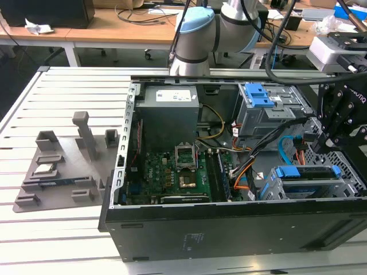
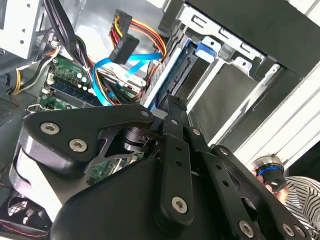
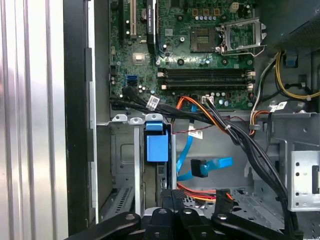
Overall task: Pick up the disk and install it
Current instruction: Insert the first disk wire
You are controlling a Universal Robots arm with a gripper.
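The disk (image 1: 304,172) stands on edge in the lower grey drive cage (image 1: 307,190) at the case's front corner on the exterior view's right, its blue carrier frame uppermost. In the first wrist view its blue tab (image 3: 156,145) fills the slot between the cage walls. The second wrist view has its dark edge and blue rail (image 2: 172,75) running into the cage. My gripper (image 1: 322,144) hangs just above that cage's end, near the disk. Its black fingers (image 3: 165,197) sit pressed together, shut with nothing seen between them, and point along the disk's edge (image 2: 174,106).
A second cage with a blue latch (image 1: 261,96) sits deeper in the case. Blue, orange and black cables (image 3: 210,167) cross beside the slot, next to the motherboard (image 1: 172,172). A grey fixture with a small chip (image 1: 45,169) lies on the slatted table at the exterior view's left.
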